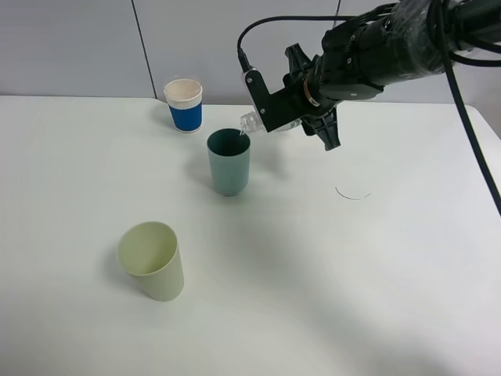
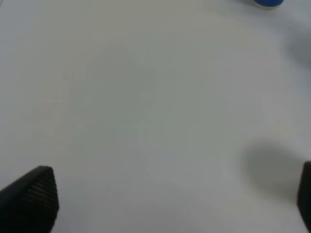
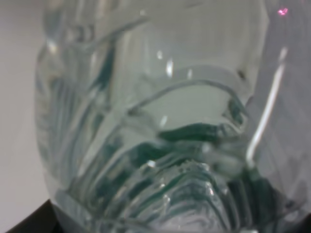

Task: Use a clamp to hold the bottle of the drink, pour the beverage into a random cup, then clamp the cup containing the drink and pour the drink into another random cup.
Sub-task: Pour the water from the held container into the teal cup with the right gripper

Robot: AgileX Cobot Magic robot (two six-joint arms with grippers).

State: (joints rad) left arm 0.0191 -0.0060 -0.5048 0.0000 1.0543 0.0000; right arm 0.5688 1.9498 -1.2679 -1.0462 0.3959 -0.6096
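1. The right claw [image 1: 311, 98] is clenched on the bottle [image 1: 252, 121]. It holds the bottle up in the air over the desk [image 1: 352, 274].
2. The bottle is clear and lies tipped almost on its side. Its open mouth points down at the teal cup [image 1: 228, 164].
3. In the right wrist view the bottle [image 3: 155, 121] fills nearly the whole picture. It looks wavy and see-through, with dark green showing through it.
4. The mouth of the bottle is just above the rim of the teal cup. A thin line of water [image 1: 240, 134] seems to drop into the cup.
5. The teal cup stands upright on the desk, near the middle at the back.
6. The white cup with the blue band [image 1: 185, 105] stands upright behind it, a bit to the left.
7. The pale yellow-green cup [image 1: 153, 260] stands well apart from the teal cup, nearer the front and to the left. It looks empty.
8. A thin curved mark [image 1: 352, 194] is on the desk, to the right of the teal cup.
9. The left claw [image 2: 170, 194] is wide apart and holds nothing. It hangs over bare desk, with a bit of the blue band [image 2: 266, 3] far off at the edge of the left wrist view.
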